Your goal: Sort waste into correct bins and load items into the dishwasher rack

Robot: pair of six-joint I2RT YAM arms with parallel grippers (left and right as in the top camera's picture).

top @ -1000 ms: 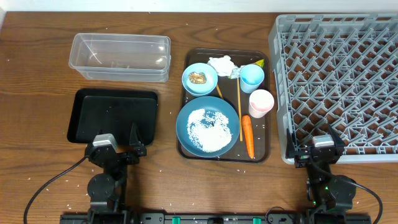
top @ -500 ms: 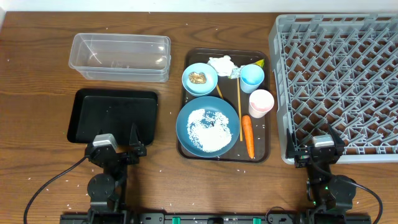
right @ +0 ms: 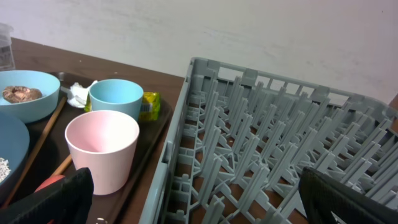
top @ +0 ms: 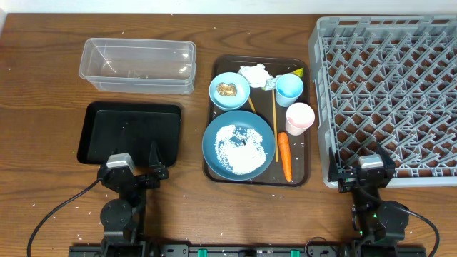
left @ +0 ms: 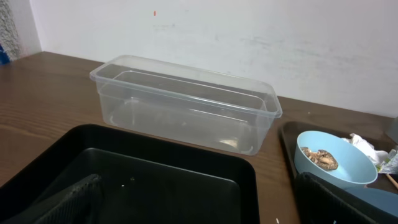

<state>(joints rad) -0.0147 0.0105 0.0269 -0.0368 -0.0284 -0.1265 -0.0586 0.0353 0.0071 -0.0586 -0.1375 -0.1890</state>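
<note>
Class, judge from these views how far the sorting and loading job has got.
Done: nothing; the clear tub, black tray and rack are empty. In hand: nothing; left gripper and right gripper sit open, holding nothing. Left: rice, brown lump, carrot, tissue, wrapper to bin; blue dish, small bowl, blue cup, pink cup, chopsticks to rack, all on the serving tray.

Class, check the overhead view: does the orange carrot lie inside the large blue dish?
No, the orange carrot lies on the brown serving tray, beside the large blue dish, not in it.
</note>
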